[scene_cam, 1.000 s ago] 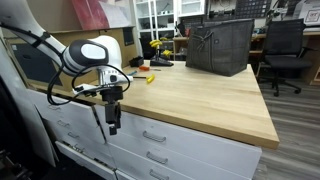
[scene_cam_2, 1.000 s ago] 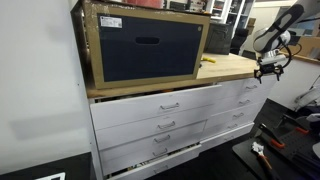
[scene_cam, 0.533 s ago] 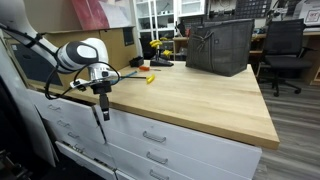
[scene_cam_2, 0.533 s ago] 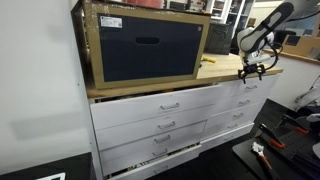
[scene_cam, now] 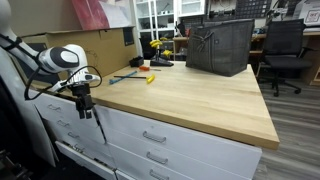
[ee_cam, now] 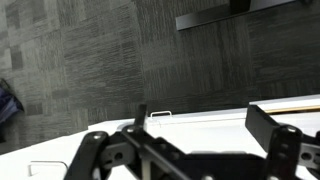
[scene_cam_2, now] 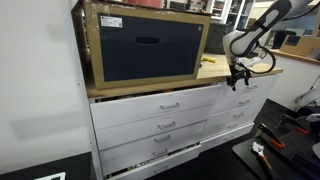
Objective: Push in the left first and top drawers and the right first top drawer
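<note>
Narrow top drwr: white, short silver bar; cabinet end, gripper hanging in front.
Wide top drwr: white, centre bar; under box.
Jaws: spread, empty (wrist view).
Worktop: wood; black bin at back.

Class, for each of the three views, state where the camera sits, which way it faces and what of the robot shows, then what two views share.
Exterior view: off one end of the wooden countertop, looking along it into the room; the arm and gripper show.
Exterior view: in front of the white drawers, facing them; arm and gripper at the far end.
Wrist view: on the wrist, looking down at the grey floor; gripper along the bottom.
Shared: both exterior views show countertop, drawers and arm.
</note>
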`<state>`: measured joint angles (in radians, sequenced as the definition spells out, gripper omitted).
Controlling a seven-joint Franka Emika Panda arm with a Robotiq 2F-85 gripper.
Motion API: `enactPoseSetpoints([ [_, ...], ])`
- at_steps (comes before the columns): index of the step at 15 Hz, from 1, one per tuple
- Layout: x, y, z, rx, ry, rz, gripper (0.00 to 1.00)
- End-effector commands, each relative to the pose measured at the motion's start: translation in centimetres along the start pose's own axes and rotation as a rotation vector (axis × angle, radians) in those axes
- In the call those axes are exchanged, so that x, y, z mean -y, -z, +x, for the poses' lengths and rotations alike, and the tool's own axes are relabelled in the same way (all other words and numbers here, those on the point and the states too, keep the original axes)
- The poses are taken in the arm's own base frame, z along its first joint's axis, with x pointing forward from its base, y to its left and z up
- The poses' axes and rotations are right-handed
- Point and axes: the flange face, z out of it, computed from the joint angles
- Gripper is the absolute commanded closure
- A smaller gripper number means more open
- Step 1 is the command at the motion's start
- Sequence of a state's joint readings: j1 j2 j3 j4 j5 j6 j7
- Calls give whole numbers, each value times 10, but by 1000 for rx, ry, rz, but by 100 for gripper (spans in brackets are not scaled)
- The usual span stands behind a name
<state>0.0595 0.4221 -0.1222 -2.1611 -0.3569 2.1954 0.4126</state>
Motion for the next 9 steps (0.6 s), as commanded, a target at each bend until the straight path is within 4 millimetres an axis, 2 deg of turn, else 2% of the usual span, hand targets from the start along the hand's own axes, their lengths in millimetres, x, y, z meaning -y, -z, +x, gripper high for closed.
enactPoseSetpoints([
  [1, 18, 14, -35, -37, 198, -17, 0],
  [6, 34, 16, -69, -50, 463, -85, 0],
  [9, 45, 6, -89, -45, 611, -163, 0],
])
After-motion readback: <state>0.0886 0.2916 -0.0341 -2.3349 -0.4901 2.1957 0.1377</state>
